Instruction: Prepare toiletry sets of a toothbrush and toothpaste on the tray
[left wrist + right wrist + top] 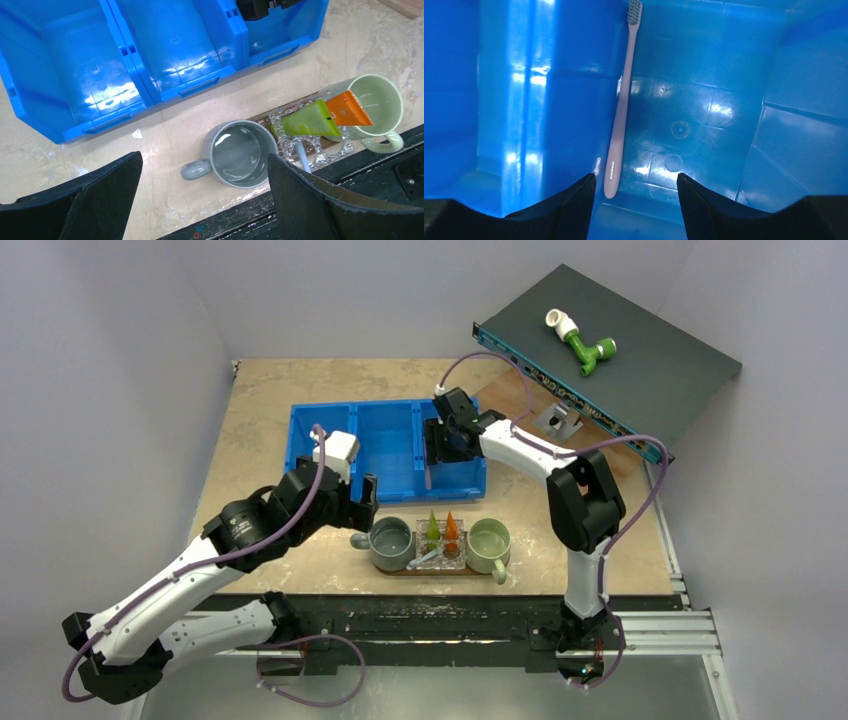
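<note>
The dark brown tray (398,571) lies at the table's near edge. It bears a grey mug (390,543), a pale green mug (489,543) and a clear holder (285,146) between them. A green toothpaste tube (432,530) and an orange one (451,528) stand in the holder, with a pale blue toothbrush (301,152) by them. The pink toothbrush (621,110) lies in the right compartment of the blue bin (390,445), along its left wall. My right gripper (636,177) is open just above the handle end. My left gripper (205,157) is open and empty above the grey mug (242,154).
A black flat device (640,360) sits tilted at the back right with a green-and-white pipe fitting (582,340) on it. A reddish-brown board (510,400) and a small metal bracket (560,420) lie beside it. A black rail (450,615) runs along the near edge.
</note>
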